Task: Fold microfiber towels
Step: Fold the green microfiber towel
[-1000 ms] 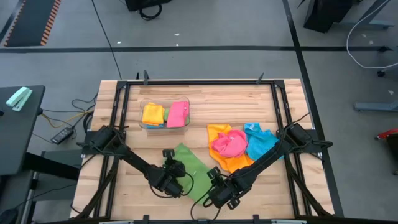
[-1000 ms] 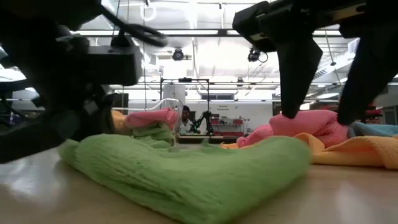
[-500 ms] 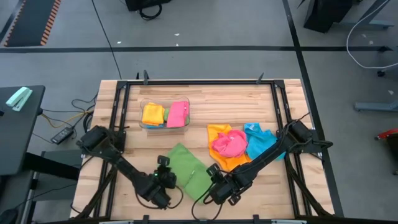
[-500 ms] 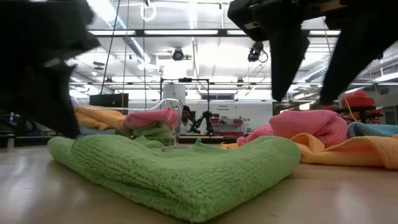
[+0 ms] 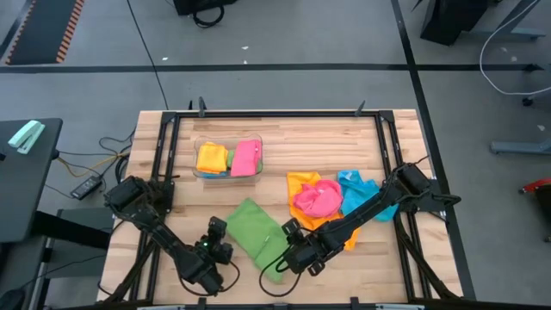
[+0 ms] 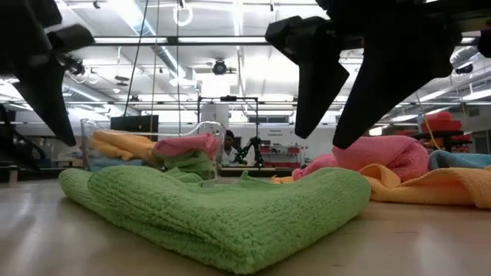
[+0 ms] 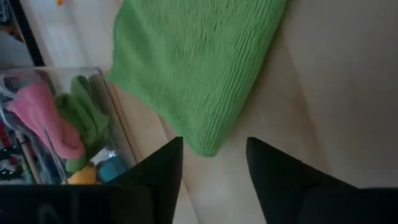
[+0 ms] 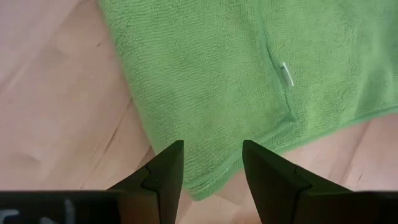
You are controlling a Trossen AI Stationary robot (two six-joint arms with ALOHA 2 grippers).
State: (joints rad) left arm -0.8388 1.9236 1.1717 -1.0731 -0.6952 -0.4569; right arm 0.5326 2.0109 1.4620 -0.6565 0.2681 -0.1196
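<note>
Wooden tabletop carries everything, and the folded green towel near its front edge serves as landmark. Left of the green towel hovers the left tool, fingers spread, empty, just clear of the cloth. Behind the green towel to the left stands a clear bin with folded towels inside. Over the green towel's right edge hangs the right tool, fingers spread, gripping nothing. Farther right lie the orange, pink and blue towels, heaped together.
</note>
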